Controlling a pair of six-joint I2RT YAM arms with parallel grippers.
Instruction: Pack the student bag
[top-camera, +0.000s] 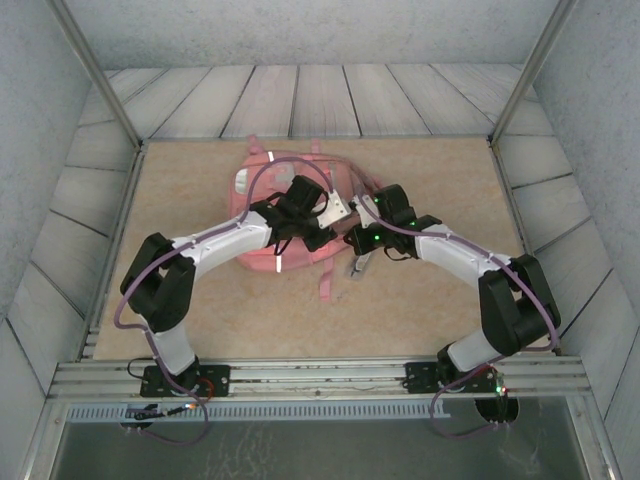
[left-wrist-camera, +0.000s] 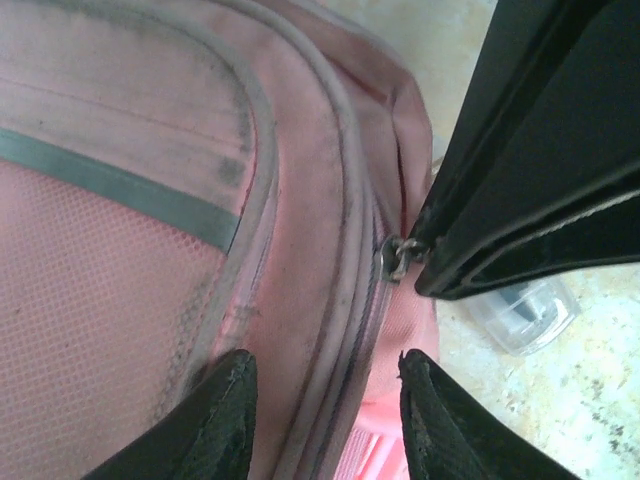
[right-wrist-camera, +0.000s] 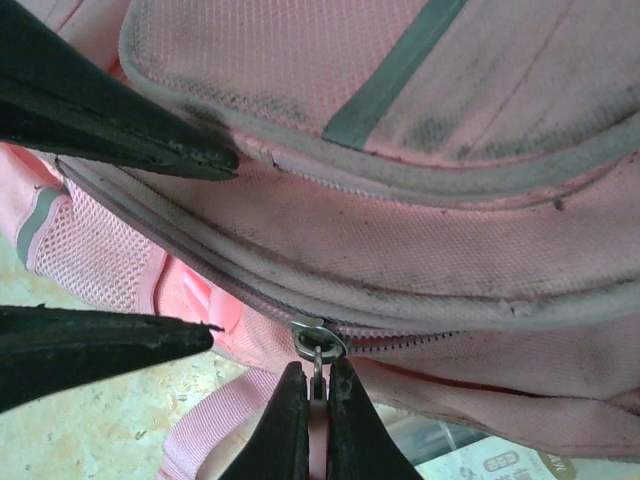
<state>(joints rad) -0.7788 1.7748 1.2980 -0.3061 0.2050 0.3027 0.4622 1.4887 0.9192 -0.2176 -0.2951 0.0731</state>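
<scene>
The student bag (top-camera: 262, 205), a pink fabric backpack with grey strips, lies in the middle of the table under both grippers. My right gripper (right-wrist-camera: 317, 372) is shut on the pink tab of the zipper pull (right-wrist-camera: 318, 335) on the bag's (right-wrist-camera: 420, 230) side seam; to the right of the slider the teeth stand slightly parted. My left gripper (left-wrist-camera: 325, 400) stands open, its fingers (left-wrist-camera: 215, 420) astride the bag's (left-wrist-camera: 130, 300) zippered edge, fabric between them. The right gripper's black tip reaches the zipper pull (left-wrist-camera: 395, 255) in the left wrist view. From above, the left gripper (top-camera: 325, 232) and right gripper (top-camera: 352, 240) nearly meet.
A clear plastic item (left-wrist-camera: 525, 310) lies on the table beside the bag's edge, and a printed pack (right-wrist-camera: 490, 462) shows under the bag. A pink strap (top-camera: 325, 285) trails toward the near edge. Grey walls enclose the tan tabletop (top-camera: 450, 200).
</scene>
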